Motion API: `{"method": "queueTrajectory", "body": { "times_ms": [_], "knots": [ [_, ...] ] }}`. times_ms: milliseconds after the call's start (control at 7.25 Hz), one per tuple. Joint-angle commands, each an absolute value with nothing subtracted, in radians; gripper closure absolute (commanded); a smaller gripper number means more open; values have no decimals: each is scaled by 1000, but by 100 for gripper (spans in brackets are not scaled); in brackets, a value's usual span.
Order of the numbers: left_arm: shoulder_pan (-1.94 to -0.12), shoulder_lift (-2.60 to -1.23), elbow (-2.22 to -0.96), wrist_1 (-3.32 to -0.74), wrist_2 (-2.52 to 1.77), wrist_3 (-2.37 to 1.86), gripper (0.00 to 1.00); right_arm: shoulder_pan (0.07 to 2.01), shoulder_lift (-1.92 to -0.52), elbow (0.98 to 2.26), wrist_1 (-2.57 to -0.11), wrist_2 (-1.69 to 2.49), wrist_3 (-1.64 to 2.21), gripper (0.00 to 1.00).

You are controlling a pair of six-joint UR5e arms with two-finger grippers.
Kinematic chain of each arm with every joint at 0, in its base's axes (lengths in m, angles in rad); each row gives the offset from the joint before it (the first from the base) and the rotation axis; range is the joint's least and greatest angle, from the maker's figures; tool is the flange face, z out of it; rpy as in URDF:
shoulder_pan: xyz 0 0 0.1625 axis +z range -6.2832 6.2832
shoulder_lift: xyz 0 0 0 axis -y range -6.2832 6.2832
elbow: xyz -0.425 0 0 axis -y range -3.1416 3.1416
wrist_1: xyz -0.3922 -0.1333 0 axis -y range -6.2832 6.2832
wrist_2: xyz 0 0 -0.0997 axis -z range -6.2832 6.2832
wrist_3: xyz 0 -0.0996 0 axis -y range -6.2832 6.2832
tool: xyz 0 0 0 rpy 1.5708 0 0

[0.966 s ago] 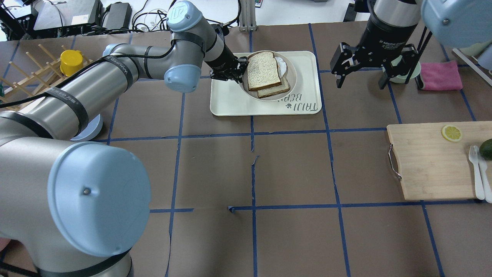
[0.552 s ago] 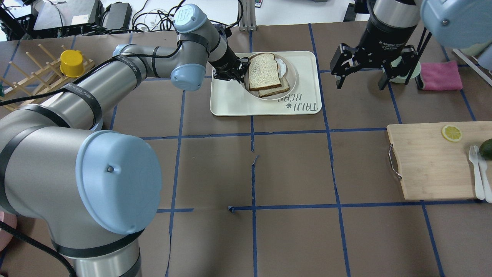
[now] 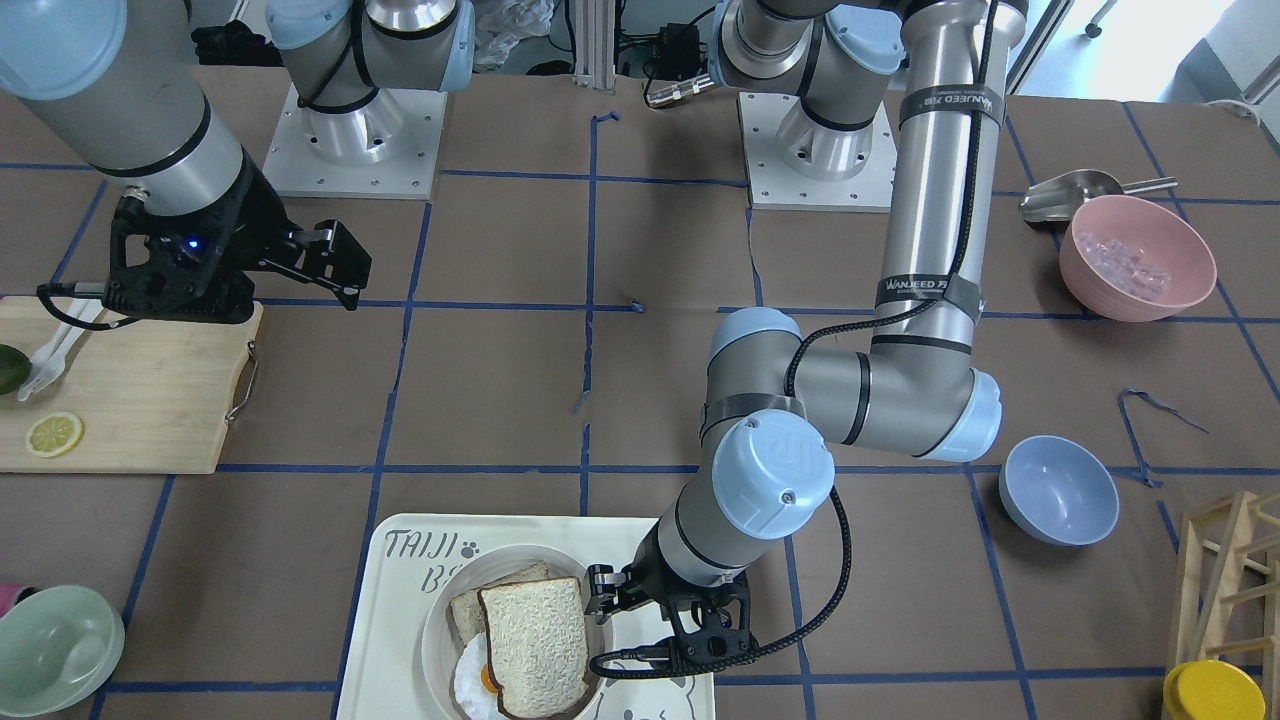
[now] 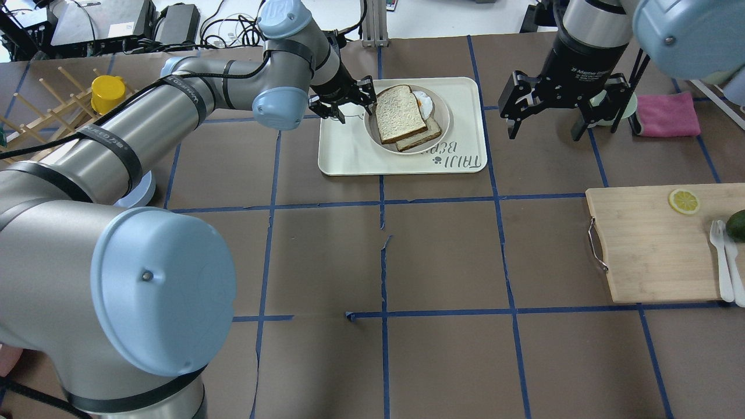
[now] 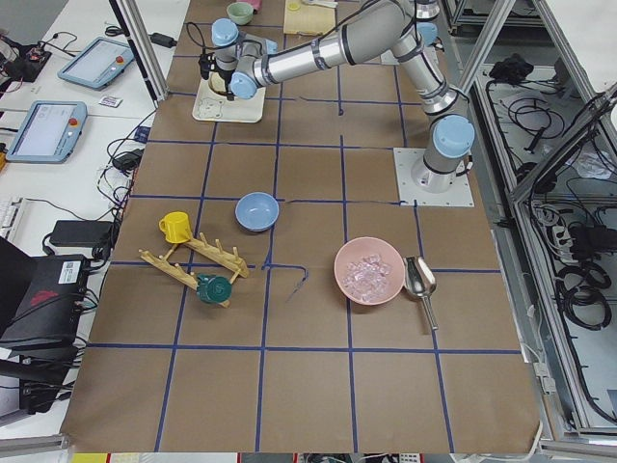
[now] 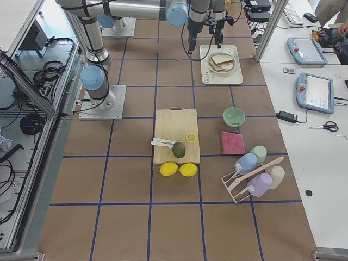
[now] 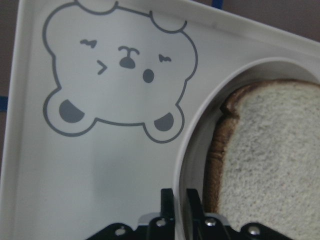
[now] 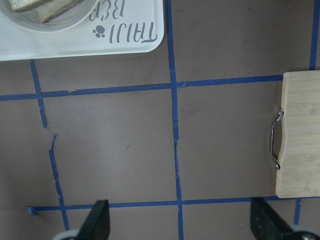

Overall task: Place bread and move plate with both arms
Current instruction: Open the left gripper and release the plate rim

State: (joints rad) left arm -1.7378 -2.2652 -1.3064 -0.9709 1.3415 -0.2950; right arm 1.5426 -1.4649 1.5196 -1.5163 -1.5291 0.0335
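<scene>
The plate sits on the white bear-print tray. The dark-crusted bread lies on it, over a paler slice and a fried egg. My left gripper is at the plate's left rim. In the left wrist view its fingers are opening at the plate's rim, with the bread just beside them. In the front view the left gripper touches the plate beside the bread. My right gripper hangs open and empty above the table, right of the tray.
A wooden cutting board with a lemon slice lies front right. A pink cloth and a green bowl are behind the right gripper. A blue bowl, a pink bowl and a wooden rack stand on the left side.
My left gripper has opened while it stays at the plate's left rim. The bread has turned slightly on the plate and more egg shows. The right gripper has barely moved.
</scene>
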Motion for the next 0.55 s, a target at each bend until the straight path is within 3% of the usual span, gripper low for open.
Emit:
{"method": "queueTrajectory", "body": {
  "times_ms": [0,414],
  "knots": [
    [-1732,-2147,-1307,-1134,1485,-161,9,1543,-1465,1520,-1517,-1528,37,0],
    [-1730,-1872,-1316,-1522,1567,-72,10,1543,-1465,1520,-1519,-1523,37,0]
  ]
}}
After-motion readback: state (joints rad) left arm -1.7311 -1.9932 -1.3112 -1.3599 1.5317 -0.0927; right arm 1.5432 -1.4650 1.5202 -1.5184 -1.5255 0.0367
